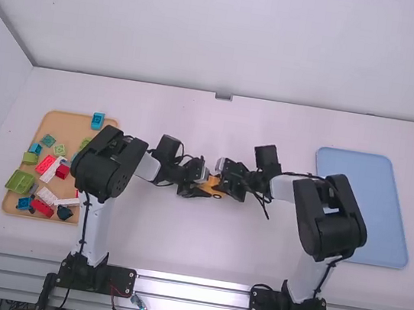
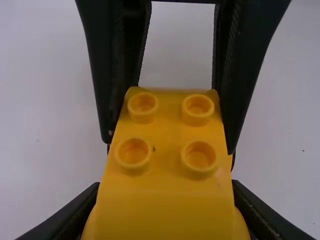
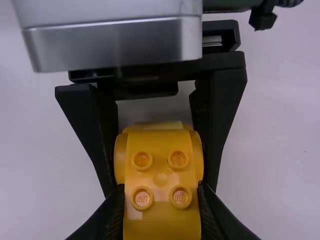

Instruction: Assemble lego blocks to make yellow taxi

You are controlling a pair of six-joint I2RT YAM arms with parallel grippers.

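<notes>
In the high view, the left gripper [image 1: 204, 189] and the right gripper [image 1: 223, 179] meet around the yellow-orange plastic toy-car piece [image 1: 219, 184] near the middle of the desk [image 1: 178, 251]. The left wrist view brings out four round studs on its flat top; there the left gripper's fingers [image 2: 65, 217] stand apart by the piece's width, pinching its sides, with the right gripper's fingers farther along it. The right wrist view adds curved, bulging sides; the right gripper's own fingers [image 3: 115, 210] also pinch the piece, well short of closing.

The high view takes in more: a tan wooden tray [image 1: 11, 203] near the desk's left edge bears red, pink, white, green and blue plastic blocks. A turquoise block [image 1: 98, 120] is at its far right corner, a large light-green block [image 1: 20, 181] by its left edge. A flat blue tray [image 1: 361, 207] lies near the desk's right edge.
</notes>
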